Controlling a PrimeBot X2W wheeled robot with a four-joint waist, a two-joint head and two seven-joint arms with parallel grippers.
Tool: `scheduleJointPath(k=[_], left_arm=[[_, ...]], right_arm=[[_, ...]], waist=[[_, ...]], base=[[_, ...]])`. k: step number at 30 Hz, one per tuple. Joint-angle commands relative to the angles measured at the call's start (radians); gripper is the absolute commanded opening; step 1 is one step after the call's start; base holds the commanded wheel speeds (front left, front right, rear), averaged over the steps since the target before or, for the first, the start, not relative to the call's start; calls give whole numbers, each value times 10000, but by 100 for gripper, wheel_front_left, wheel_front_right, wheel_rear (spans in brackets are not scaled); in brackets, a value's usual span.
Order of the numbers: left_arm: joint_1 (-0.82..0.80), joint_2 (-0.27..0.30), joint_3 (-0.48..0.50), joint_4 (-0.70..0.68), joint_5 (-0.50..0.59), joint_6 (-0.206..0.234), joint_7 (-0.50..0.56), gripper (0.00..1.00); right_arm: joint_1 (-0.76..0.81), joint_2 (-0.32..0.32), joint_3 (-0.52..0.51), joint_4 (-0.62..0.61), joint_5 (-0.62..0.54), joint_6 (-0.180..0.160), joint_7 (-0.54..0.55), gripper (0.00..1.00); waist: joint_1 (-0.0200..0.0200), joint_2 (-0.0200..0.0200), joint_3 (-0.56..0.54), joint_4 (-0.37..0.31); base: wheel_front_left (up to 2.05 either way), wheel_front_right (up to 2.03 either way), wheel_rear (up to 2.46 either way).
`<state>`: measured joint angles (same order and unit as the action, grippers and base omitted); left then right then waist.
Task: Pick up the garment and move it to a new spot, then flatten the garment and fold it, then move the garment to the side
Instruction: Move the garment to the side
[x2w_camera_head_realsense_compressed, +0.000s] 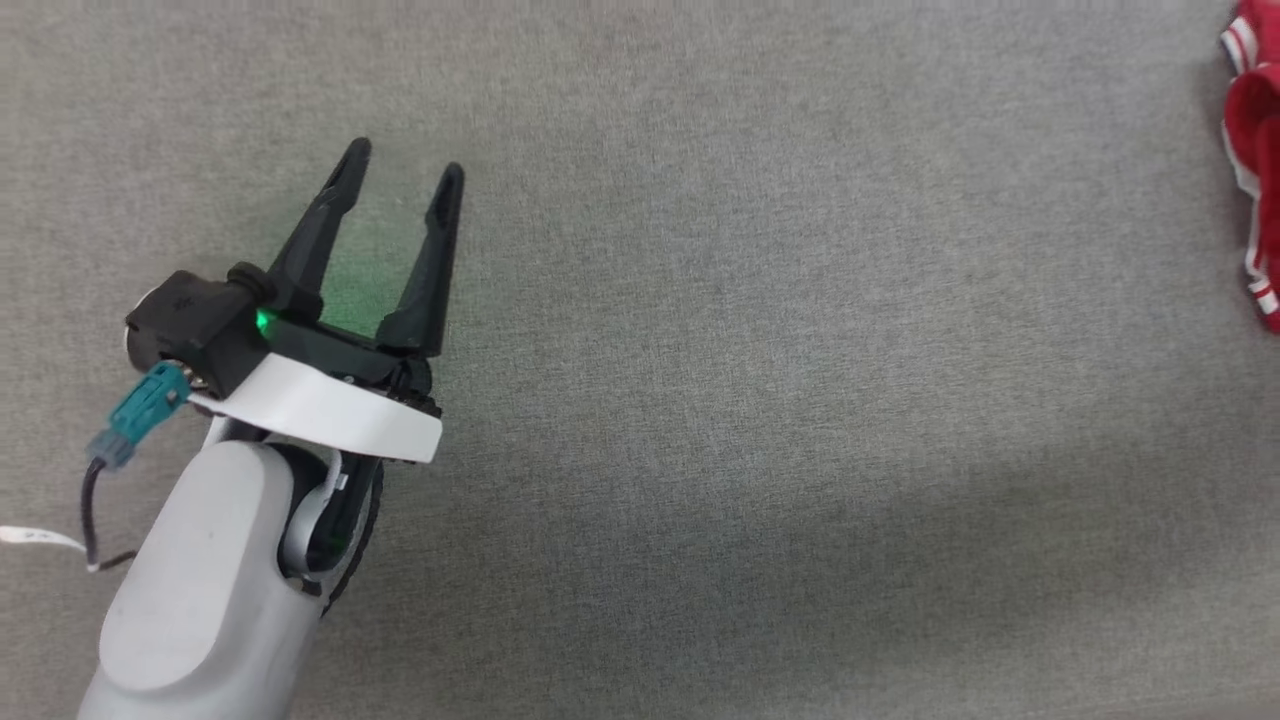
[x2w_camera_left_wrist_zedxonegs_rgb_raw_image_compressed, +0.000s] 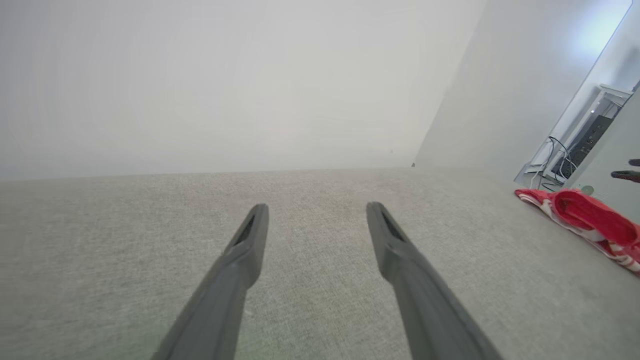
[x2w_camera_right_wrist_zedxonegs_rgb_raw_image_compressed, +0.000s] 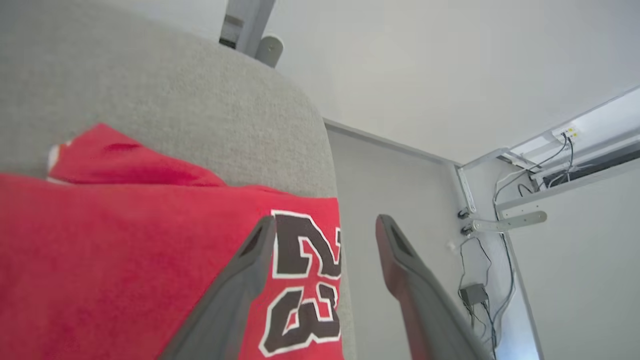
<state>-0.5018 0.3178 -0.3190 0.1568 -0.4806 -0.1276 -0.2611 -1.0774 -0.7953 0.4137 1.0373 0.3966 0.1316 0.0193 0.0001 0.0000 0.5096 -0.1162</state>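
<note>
- Both grippers are standing spread and empty: left gripper (x2w_camera_head_realsense_compressed: 405, 163) well inside the right edge of the table (x2w_camera_head_realsense_compressed: 760, 330), right gripper (x2w_camera_right_wrist_zedxonegs_rgb_raw_image_compressed: 325, 223) over that edge.
- Garment (x2w_camera_right_wrist_zedxonegs_rgb_raw_image_compressed: 125, 260) is lying at that edge, so the best move is probably lifting the right gripper straight off, snagging nothing.

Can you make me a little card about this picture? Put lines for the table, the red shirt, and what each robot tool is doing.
surface: gray fabric surface
garment: red jersey with black, white-outlined numbers, lying at the surface's edge on the robot's right
left tool: open, empty, over bare fabric, well apart from the jersey
right tool: open, holding nothing, close over the jersey's numbered part
</note>
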Motion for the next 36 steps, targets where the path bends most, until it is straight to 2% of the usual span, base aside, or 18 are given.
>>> scheduleJointPath(k=[1, 13, 22, 27, 36], left_arm=[[239, -40, 165, -47, 43, -32, -50, 100], [1296, -400, 1652, -119, 422, -32, -50, 100], [2414, -752, 2974, -439, 896, -32, -52, 100], [2891, -1024, 3605, -622, 1255, -32, -50, 100], [3758, -1450, 4458, -1211, 1628, -30, -50, 100]], right_arm=[[-6, 125, -1, -208, 332, -17, -164, 100], [1069, 770, 144, -1597, 1991, -13, -1374, 100], [2526, 1441, 85, -2938, 2039, -13, -2687, 100], [3524, 1855, -751, -3846, 1596, -13, -2845, 100], [6165, 3105, -2905, -6192, -8, -11, -2843, 100]], waist=[[-1, 0, -300, 42], [-1, 0, -1452, 373], [-1, 0, -2245, 516], [-1, 0, -2654, 664], [-1, 0, -3243, 905]], base=[[0, 0, 0], [0, 0, 0], [0, 0, 0], [0, 0, 0], [0, 0, 0]])
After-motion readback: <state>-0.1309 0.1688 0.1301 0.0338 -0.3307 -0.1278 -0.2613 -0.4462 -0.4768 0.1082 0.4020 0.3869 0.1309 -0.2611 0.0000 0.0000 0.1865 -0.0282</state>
